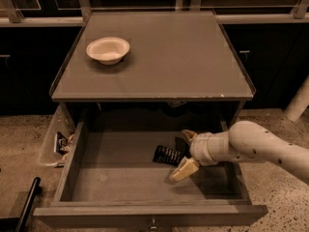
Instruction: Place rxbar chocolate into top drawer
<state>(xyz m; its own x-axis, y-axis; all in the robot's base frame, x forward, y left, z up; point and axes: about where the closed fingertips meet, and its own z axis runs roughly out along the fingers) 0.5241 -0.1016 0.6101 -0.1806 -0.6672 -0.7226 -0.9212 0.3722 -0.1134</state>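
The rxbar chocolate (167, 155) is a small flat black bar with pale lettering. It lies on the floor of the open top drawer (96, 180), right of the middle. My gripper (180, 155) is inside the drawer, right beside the bar's right end. Its fingers are spread apart, one finger (188, 135) behind the bar's end and one in front. The bar rests on the drawer floor and is not clamped. The white arm reaches in from the right.
A round cream bowl (107, 49) stands on the cabinet top at the back left. A clear plastic bin (54, 145) with small packets hangs at the drawer's left side. The drawer front with its knob (153, 222) is nearest. A black bar (26, 204) stands at lower left.
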